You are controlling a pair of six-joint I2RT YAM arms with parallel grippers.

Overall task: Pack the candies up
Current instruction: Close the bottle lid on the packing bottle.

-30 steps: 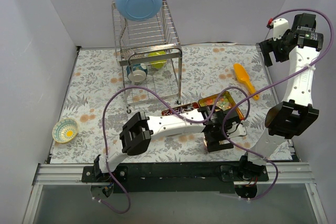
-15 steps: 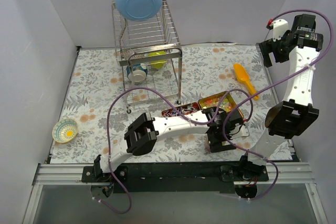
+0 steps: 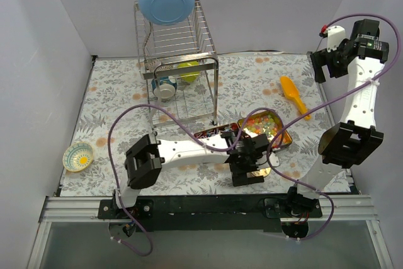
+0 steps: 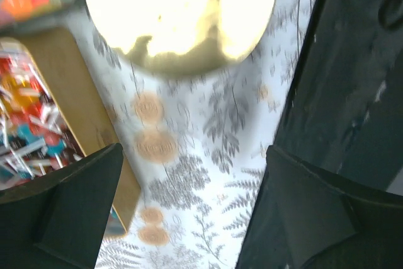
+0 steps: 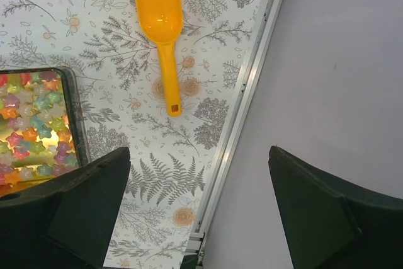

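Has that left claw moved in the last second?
Yes. The left gripper has slid leftward, away from the right-hand candy tin.

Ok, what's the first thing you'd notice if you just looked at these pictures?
Probably the big blue bowl perched on top of the wire rack at the back. Then the tin of bright candies right of centre, and the yellow scoop lying just behind it to the right.

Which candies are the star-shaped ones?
The pastel candies in the right-hand tin, nearest the scoop. The wrapped candies in the box to its left, beside the rack, are mostly red and white.
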